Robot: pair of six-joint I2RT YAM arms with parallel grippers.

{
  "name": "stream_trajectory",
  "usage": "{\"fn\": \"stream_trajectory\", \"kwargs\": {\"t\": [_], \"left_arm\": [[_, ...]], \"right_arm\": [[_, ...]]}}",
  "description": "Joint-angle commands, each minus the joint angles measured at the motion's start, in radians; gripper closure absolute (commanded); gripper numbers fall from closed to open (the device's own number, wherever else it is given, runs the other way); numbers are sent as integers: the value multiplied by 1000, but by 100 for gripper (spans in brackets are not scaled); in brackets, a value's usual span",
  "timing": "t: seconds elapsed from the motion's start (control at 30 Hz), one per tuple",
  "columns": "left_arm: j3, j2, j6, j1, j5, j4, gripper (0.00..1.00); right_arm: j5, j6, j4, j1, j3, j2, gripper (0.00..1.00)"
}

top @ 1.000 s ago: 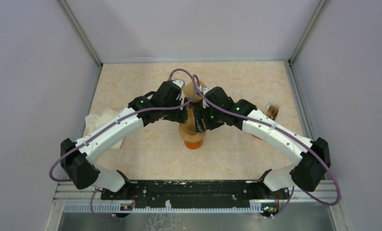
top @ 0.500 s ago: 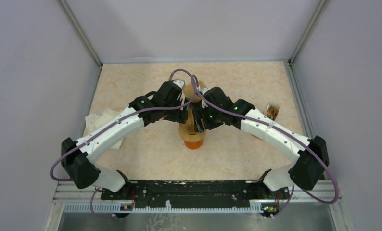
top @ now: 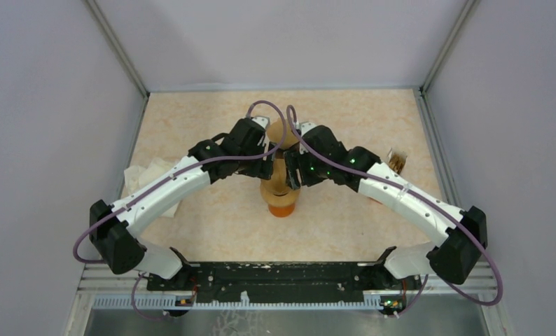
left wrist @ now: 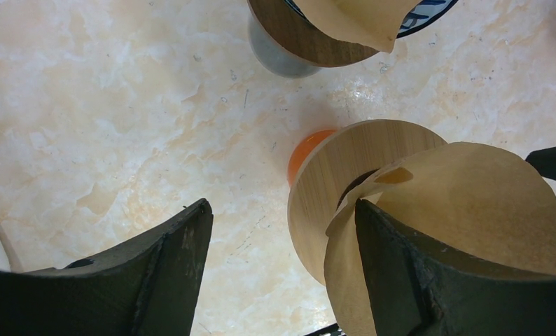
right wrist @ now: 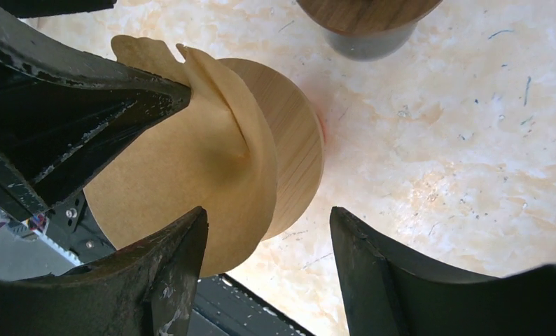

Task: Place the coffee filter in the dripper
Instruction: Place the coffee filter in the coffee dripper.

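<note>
The dripper (top: 281, 199) has a pale round wooden collar (left wrist: 331, 185) on an orange base (left wrist: 302, 155) and stands mid-table. A brown paper coffee filter (left wrist: 478, 210) sits over its top as a folded cone, seen also in the right wrist view (right wrist: 184, 175). My left gripper (left wrist: 282, 210) is open. One of its fingers (left wrist: 408, 273) rests at the filter's fold, and the other hangs over bare table. My right gripper (right wrist: 269, 213) is open too. One finger (right wrist: 160, 276) is above the filter's near edge, the other beside the collar. Nothing is pinched.
A blue-patterned bowl holding a paper filter sits on a dark wooden-topped stand just behind. A white cloth (top: 146, 178) lies at the left edge. A small brown packet (top: 398, 162) lies at the right. Grey walls enclose the table.
The right arm has shifted a little, its elbow out to the right and its wrist slightly back. The left arm and the filter have stayed put.
</note>
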Motion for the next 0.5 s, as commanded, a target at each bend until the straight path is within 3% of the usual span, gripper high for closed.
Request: {"fn": "stream_trajectory", "kwargs": {"t": [0.0,0.47], "left_arm": [[9,1,17,4,5,-13,20],[10,-28,15,4,37,0,20]], "right_arm": [[69,23,65,-7,-6,-54,35],[76,44,105,-7,-37,-86,35]]}}
